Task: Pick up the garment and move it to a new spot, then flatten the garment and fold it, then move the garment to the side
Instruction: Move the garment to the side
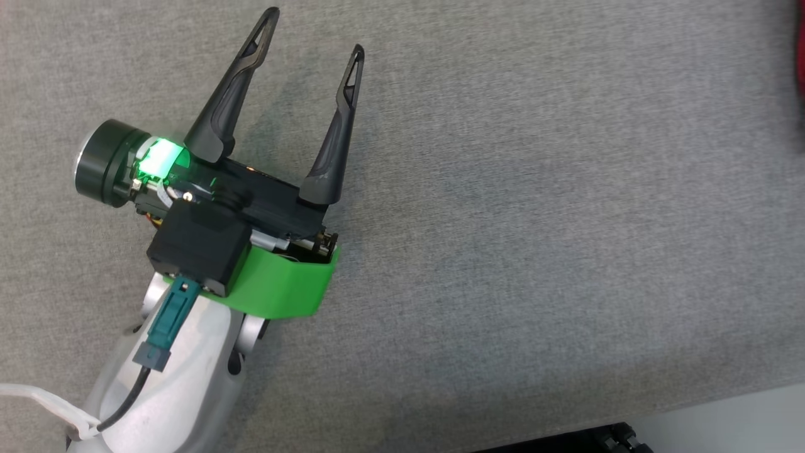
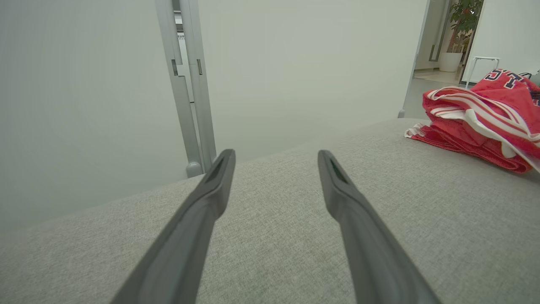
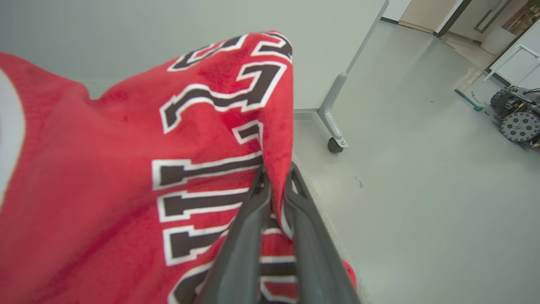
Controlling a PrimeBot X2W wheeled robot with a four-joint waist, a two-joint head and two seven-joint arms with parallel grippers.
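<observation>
The garment (image 3: 126,177) is red with dark, white-edged lettering and white stripes. In the right wrist view its cloth runs between the two dark fingers of my right gripper (image 3: 276,171), which is shut on a fold of it. The left wrist view has the garment (image 2: 481,122) bunched in a heap at the far right of the grey table. A sliver of the red garment (image 1: 801,63) touches the head view's right edge. My left gripper (image 1: 314,34) hovers over bare grey cloth at the left, open, nothing between its fingers; it also shows as left gripper (image 2: 276,158).
The table (image 1: 534,251) is covered in grey fabric; its front edge runs along the lower right of the head view. Beyond it stand a white partition on a castor foot (image 3: 335,143) and pale floor, with a small wheeled machine (image 3: 517,120) far off.
</observation>
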